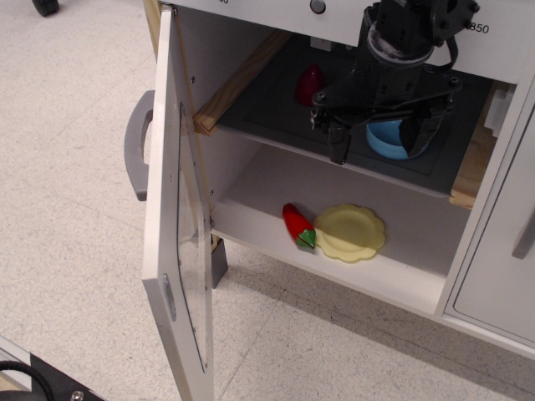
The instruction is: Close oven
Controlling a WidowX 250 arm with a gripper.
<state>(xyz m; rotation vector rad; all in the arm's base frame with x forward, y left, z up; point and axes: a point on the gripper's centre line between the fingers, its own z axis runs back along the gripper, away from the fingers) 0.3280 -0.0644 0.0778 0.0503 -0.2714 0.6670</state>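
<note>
The white oven (pixel 334 200) is seen with its door (pixel 175 225) swung fully open to the left, edge-on to the camera. A grey curved handle (pixel 138 146) is fixed to the door's outer face, a clear window set in it.

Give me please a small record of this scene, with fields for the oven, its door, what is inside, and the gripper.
oven: white toy oven, two levels visible
door: door swung wide open to the left, seen nearly edge-on
handle: grey curved handle on the door's outer face
upper level: dark tray carrying a red object and a blue bowl
lower level: yellow plate with a red pepper beside it, touching its left edge
gripper: gripper in front of the tray, fingers apart, holding nothing
task state: door not yet closed
</note>
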